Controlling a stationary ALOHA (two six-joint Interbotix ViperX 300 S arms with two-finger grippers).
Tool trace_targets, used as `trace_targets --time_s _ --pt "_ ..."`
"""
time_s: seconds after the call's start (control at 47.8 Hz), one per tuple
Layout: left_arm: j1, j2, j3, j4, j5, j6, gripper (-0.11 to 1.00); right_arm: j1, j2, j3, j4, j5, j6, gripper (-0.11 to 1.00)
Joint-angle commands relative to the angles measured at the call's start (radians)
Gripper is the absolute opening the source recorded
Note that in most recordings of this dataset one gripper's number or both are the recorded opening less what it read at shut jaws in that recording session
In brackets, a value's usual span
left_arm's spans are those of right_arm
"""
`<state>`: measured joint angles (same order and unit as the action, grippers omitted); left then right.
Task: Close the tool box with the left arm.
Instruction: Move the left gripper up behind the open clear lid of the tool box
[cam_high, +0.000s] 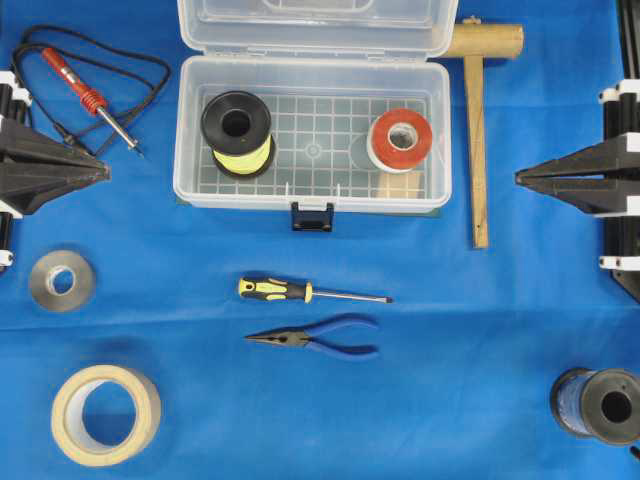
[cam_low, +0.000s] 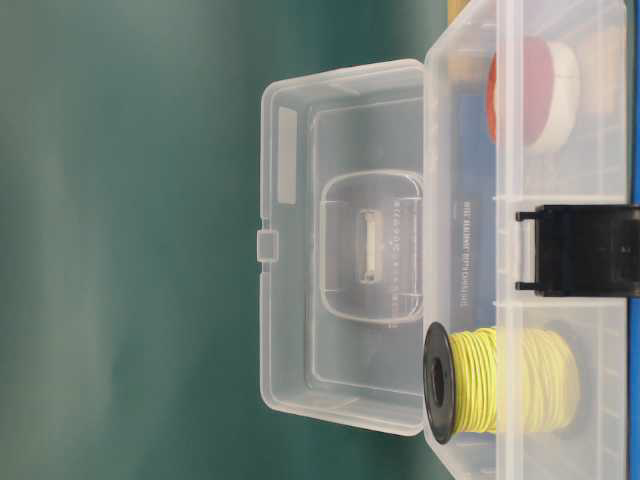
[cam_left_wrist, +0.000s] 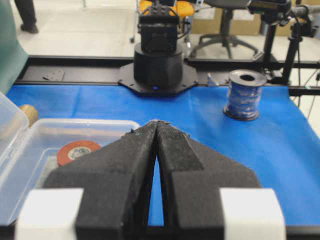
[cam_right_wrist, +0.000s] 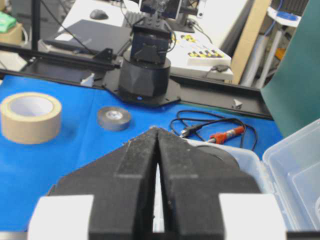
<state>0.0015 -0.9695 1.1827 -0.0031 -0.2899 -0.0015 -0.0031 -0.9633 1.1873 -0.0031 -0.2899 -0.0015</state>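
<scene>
Overhead view of a blue surface (cam_high: 450, 400). The tool box (cam_high: 312, 135), one clear plastic case, sits at the far centre with its lid (cam_high: 316, 25) swung back and open; its dark blue latch (cam_high: 312, 216) hangs at the near wall. Inside lie two spools: one of yellow wire (cam_high: 238, 133) at the left end and one red-faced roll (cam_high: 400, 140) at the right end, well apart on the grid-patterned floor.

The left gripper (cam_high: 105, 170) rests at the left edge, its fingers pressed together to a single point aimed toward the box's left wall, near it but apart from it. The right gripper (cam_high: 520, 178) mirrors it at the right edge, fingers likewise together, pointing toward the box's right wall, with a wooden mallet (cam_high: 478, 120) lying between. Neither gripper holds or touches anything.

Loose items, counted: one soldering iron (cam_high: 92, 100) with coiled black cord; one grey tape roll (cam_high: 61, 281); one beige masking tape roll (cam_high: 105, 414); one yellow-and-black screwdriver (cam_high: 310, 292); one pair of blue-handled pliers (cam_high: 315, 336) just below it; one spool of blue wire (cam_high: 598, 405) at the near right corner.
</scene>
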Motion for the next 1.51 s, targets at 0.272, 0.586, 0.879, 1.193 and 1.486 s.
trace_targets --time_s 0.272,0.586,0.879,1.193,1.486 --pt "0.097 0.035 -0.137 -0.028 0.147 0.014 0.0 -0.015 0.012 -0.077 0.0 0.055 -0.002 0.0" --pt "0.304 0.161 -0.347 -0.026 0.374 0.121 0.01 -0.021 0.025 -0.072 0.002 0.074 -0.002 0.0" --pt "0.463 0.399 -0.525 -0.026 0.425 0.224 0.49 -0.021 0.035 -0.071 0.002 0.097 -0.002 0.0" --pt "0.649 0.687 -0.753 -0.011 0.535 0.229 0.91 -0.021 0.038 -0.069 0.002 0.13 -0.002 0.0" --pt "0.707 0.885 -0.879 -0.011 0.546 0.225 0.91 -0.034 0.044 -0.066 0.002 0.158 -0.002 0.0"
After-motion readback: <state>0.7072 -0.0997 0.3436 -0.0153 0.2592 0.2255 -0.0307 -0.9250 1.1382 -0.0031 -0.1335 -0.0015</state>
